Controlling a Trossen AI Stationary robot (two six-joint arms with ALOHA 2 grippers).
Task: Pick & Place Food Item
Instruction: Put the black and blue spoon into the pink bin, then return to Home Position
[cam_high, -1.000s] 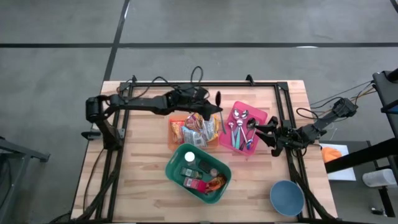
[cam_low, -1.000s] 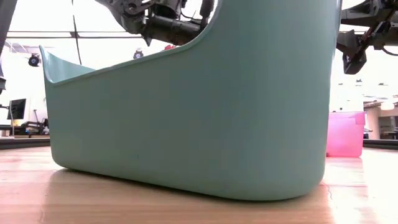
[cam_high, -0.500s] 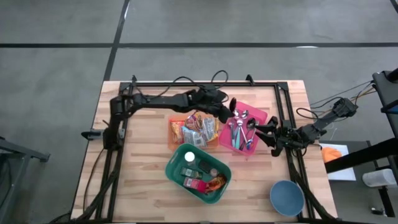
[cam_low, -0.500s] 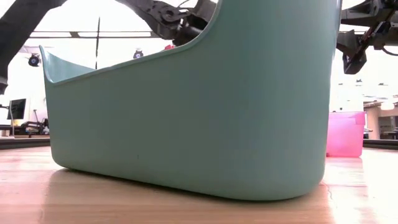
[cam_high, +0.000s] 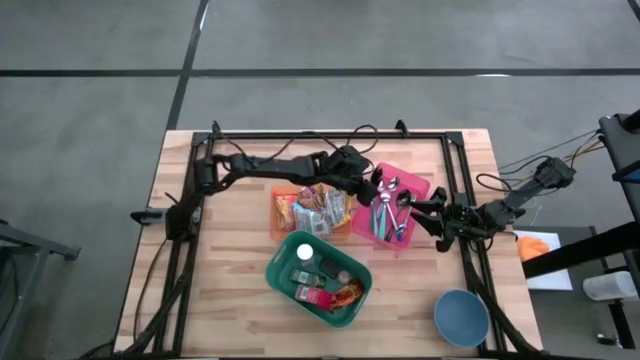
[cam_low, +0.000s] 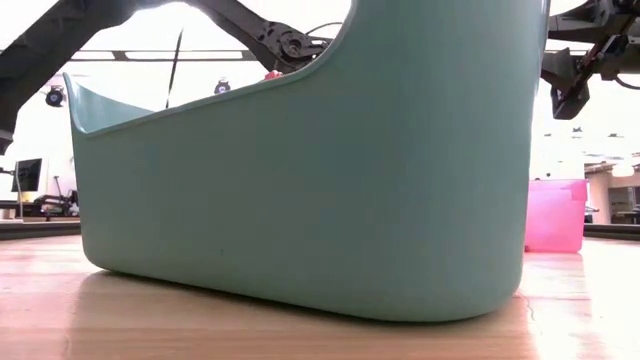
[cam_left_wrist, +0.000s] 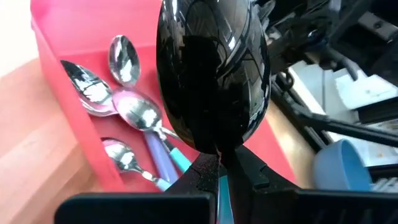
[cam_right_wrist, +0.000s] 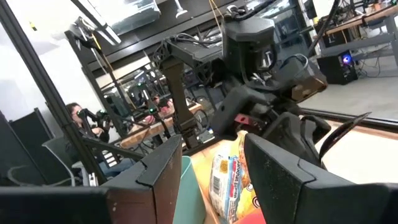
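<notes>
**Black spoon hanging over the pink tray**

Black and glossy, a spoon (cam_left_wrist: 211, 74) is sitting clamped in the left gripper (cam_high: 372, 184), its jaws pressed together on the handle, the bowl pointing out ahead of them. Just below those jaws the pink tray (cam_high: 418, 186) is holding several metal spoons (cam_left_wrist: 134, 112). Behind the gripper, snack packets (cam_high: 308, 211) are lying in an orange tray (cam_high: 275, 209); nearer the table's front edge a green bin (cam_high: 288, 254) is holding mostly bottles and jars. Across the pink tray the right gripper (cam_high: 417, 212) is hovering, jaws apart and gripping nothing. A blue bowl (cam_high: 461, 317) is sitting well apart, by the front corner of the wooden table (cam_high: 225, 290).
</notes>
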